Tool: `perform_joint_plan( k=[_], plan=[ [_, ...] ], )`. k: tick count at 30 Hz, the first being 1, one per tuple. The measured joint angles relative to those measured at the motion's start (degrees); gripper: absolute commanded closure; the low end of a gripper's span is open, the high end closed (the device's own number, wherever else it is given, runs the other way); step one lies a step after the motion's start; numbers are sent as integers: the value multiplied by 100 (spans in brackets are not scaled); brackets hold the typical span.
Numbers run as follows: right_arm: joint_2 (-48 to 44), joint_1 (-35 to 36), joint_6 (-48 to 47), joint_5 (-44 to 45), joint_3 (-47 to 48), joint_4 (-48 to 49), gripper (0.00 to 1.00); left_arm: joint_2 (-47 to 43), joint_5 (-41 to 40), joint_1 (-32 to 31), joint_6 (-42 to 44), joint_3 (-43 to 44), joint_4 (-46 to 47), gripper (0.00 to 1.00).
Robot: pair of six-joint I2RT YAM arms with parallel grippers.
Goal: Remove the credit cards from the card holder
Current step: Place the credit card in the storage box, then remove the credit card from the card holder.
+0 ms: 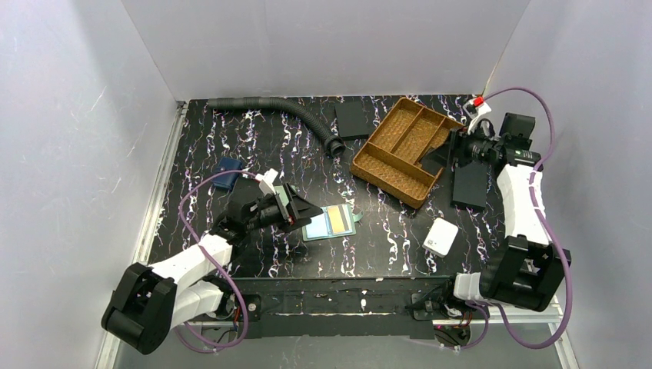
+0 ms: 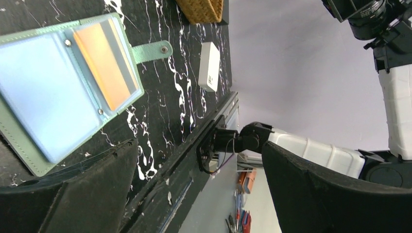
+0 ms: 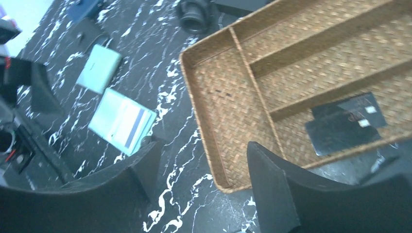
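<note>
Card holder [image 1: 330, 223]: lies open and flat, the tan card [image 2: 104, 63] in its sleeve, face up for reach. Left gripper [image 1: 306, 207]: jaws wide, empty, beside the holder (likely lining up a pinch). Right gripper [image 3: 204, 150]: spread, empty, over the woven tray [image 3: 228, 111] with the dark cards [image 3: 345, 124].

The table [image 1: 231, 138] is black, veined with white and pale purple like marble. The open card holder [image 1: 330, 223] has a sage-green rim and a pale whitish-blue inside. The card [image 2: 104, 63] in its pocket is orange-tan, yellower along one side. The tray [image 1: 383, 181] is woven brown wicker, and the two cards [image 3: 340, 135] in it are black. The box [image 1: 440, 236] is white, the pouch [image 1: 228, 169] navy, the hose [image 1: 261, 102] black and the cables [image 1: 182, 206] purple.
</note>
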Motion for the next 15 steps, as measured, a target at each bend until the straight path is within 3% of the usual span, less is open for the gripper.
perform_joint_plan(
  k=[6,11,15],
  plan=[
    [-39,0,-719,-791,-188,-382,12,31,289,-2,-192,4,-7,2],
    [-37,118,-1499,-1121,-236,-957,12,24,332,-90,-221,37,-179,2],
    [-7,623,-2107,-1113,-249,-1388,12,17,177,-426,-7,251,-682,2]
  ],
)
